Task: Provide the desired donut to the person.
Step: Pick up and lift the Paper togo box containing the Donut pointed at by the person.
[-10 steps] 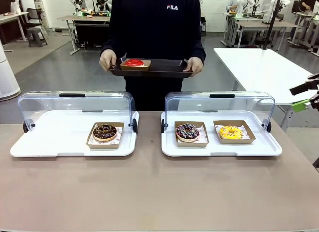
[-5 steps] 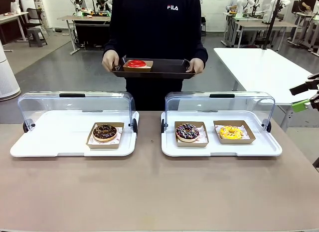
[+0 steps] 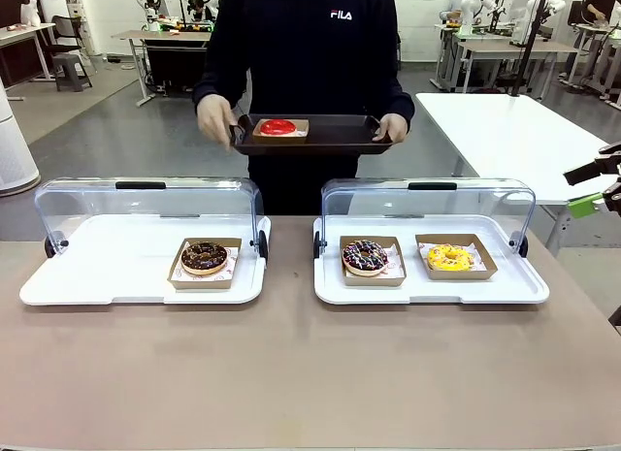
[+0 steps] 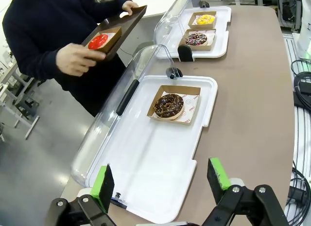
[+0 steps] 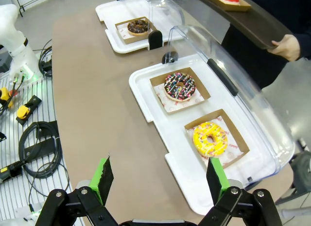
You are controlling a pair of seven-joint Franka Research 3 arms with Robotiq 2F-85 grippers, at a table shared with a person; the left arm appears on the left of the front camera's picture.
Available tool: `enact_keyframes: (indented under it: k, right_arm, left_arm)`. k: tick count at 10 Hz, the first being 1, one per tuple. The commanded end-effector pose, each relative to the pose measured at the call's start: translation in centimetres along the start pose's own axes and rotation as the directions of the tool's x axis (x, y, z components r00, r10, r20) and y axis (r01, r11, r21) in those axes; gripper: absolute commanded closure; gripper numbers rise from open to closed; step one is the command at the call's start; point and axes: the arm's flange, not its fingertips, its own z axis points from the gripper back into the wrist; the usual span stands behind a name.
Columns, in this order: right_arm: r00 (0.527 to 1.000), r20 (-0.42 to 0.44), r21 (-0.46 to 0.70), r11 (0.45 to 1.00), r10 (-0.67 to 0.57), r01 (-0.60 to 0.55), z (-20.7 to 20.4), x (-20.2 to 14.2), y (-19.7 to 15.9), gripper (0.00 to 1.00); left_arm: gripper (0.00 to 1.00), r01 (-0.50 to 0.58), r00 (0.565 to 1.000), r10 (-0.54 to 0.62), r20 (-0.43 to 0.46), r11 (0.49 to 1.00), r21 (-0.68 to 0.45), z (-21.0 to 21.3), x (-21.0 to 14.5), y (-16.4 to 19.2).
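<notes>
The person [image 3: 301, 53] stands across the table holding a dark tray [image 3: 335, 136] with a red donut [image 3: 277, 127] in a paper box. One of the person's hands [image 4: 77, 59] hangs just off the tray's edge. A chocolate donut [image 3: 204, 258] sits in the left display case. A sprinkled chocolate donut [image 3: 365, 257] and a yellow donut [image 3: 449, 258] sit in the right case. My left gripper [image 4: 160, 176] hovers open over the near end of the left case's white base. My right gripper [image 5: 159, 173] is open above the table, short of the yellow donut [image 5: 210, 138].
Both clear lids [image 3: 146, 204] [image 3: 427, 204] are swung up behind the white case bases [image 3: 87, 276] [image 3: 514, 286]. The brown table [image 3: 310, 373] stretches in front of the cases. Cables [image 5: 39, 153] lie off the table beside the right arm's base.
The person has shifted the tray to the right and taken one hand off its edge. Neither gripper has moved.
</notes>
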Motion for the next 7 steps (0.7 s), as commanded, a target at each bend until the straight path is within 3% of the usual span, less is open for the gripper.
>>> enact_keyframes:
  k: [1, 7]
  right_arm:
    - [1.0, 0.028, 0.004, 1.0, 0.012, -0.012, -0.15, 0.04, -0.17, 0.0]
    - [1.0, 0.028, 0.004, 1.0, 0.012, -0.012, -0.15, 0.04, -0.17, 0.0]
  left_arm:
    - [0.0, 0.022, 0.999, -0.022, 0.023, 1.0, 0.005, 0.02, -0.28, 0.09]
    - [0.0, 0.022, 0.999, -0.022, 0.023, 1.0, 0.005, 0.02, -0.28, 0.09]
